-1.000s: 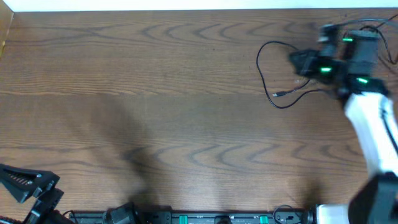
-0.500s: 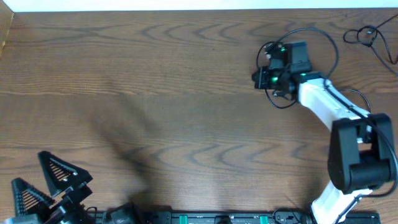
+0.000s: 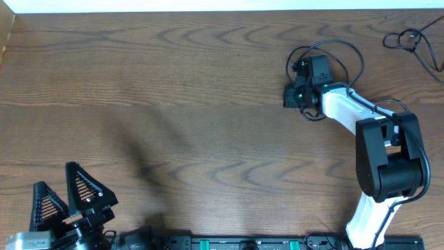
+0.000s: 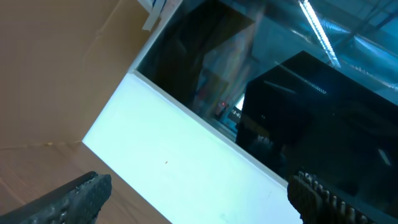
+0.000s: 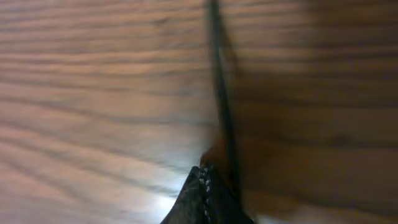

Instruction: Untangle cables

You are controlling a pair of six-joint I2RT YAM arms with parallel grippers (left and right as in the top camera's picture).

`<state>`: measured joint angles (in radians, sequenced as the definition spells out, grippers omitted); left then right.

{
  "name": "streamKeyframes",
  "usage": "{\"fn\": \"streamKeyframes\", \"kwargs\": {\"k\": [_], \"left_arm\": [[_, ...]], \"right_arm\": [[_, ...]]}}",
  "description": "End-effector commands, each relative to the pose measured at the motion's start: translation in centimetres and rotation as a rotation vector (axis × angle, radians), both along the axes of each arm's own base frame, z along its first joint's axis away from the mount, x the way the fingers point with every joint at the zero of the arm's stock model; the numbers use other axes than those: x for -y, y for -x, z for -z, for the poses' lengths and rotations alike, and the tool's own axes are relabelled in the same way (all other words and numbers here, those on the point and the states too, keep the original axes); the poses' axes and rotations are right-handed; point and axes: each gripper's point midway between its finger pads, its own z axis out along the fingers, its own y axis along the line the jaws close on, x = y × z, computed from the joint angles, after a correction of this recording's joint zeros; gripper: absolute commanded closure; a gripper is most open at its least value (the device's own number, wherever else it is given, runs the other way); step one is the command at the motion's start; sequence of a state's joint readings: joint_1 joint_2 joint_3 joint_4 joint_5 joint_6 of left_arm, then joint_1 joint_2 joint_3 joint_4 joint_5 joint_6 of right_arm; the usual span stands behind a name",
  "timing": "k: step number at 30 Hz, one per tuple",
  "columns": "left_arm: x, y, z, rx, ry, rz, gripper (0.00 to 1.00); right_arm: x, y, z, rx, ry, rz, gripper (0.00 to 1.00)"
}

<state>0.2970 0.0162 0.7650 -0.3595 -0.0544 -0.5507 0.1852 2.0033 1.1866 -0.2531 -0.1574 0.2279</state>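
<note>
Black cable (image 3: 290, 62) lay in a loose loop on the table (image 3: 173, 104), far right, curling around the right gripper (image 3: 291, 95). Its fingers were pressed together, cable running just beside the tips; could not tell if pinched. A second tangle of cable (image 3: 406, 38) sat in the far right corner. Left gripper (image 3: 55, 182) near left, fingers spread wide, holding nothing.

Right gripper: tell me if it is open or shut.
Shut: the right gripper has its fingertips pressed together in the wrist view, beside a black cable.
</note>
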Motion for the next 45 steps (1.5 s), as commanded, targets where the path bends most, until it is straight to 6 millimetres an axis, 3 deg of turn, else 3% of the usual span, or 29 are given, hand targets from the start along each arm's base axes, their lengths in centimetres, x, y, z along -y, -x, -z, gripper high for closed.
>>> {"fn": "streamKeyframes", "kwargs": {"k": [1, 6, 12, 17, 21, 25, 26, 32, 37, 41, 45], "left_arm": [[0.4, 0.2, -0.2, 0.019, -0.002, 0.024, 0.02], [0.5, 0.0, 0.0, 0.038, 0.066, 0.054, 0.02], [0.3, -0.6, 0.9, 0.016, 0.074, 0.052, 0.02], [-1.1, -0.2, 1.4, 0.012, 0.106, -0.028, 0.02], [0.4, -2.5, 3.1, -0.049, 0.112, 0.094, 0.02], [0.7, -6.1, 8.1, -0.195, 0.118, 0.155, 0.02], [0.4, -7.1, 9.7, -0.239, 0.068, 0.143, 0.02], [-0.2, -9.5, 14.5, -0.324, 0.005, 0.138, 0.02], [-0.5, -10.5, 18.5, -0.397, 0.021, 0.144, 0.02], [1.0, -11.3, 19.8, -0.433, -0.100, 0.224, 0.02], [1.4, -11.9, 20.7, -0.430, -0.167, 0.247, 0.02]], "right_arm": [[6.0, -0.8, 0.5, 0.001, 0.157, 0.118, 0.99], [12.6, -0.4, 0.8, -0.027, 0.239, 0.198, 0.99], [18.4, 0.3, 0.8, -0.049, 0.253, 0.298, 0.99], [22.0, 1.0, 0.4, -0.057, 0.246, 0.375, 0.99], [23.2, 0.3, -1.9, -0.019, 0.258, 0.366, 0.99], [21.7, -1.7, -7.3, 0.103, 0.180, 0.327, 0.99], [20.8, -2.3, -10.2, 0.166, 0.144, 0.302, 0.99], [17.9, -2.0, -20.5, 0.400, 0.071, 0.231, 0.99], [15.6, 0.2, -29.9, 0.624, 0.052, 0.217, 0.97], [13.7, 3.0, -37.8, 0.835, -0.007, 0.229, 0.95], [11.7, 7.2, -45.5, 1.063, -0.056, 0.196, 0.95]]}}
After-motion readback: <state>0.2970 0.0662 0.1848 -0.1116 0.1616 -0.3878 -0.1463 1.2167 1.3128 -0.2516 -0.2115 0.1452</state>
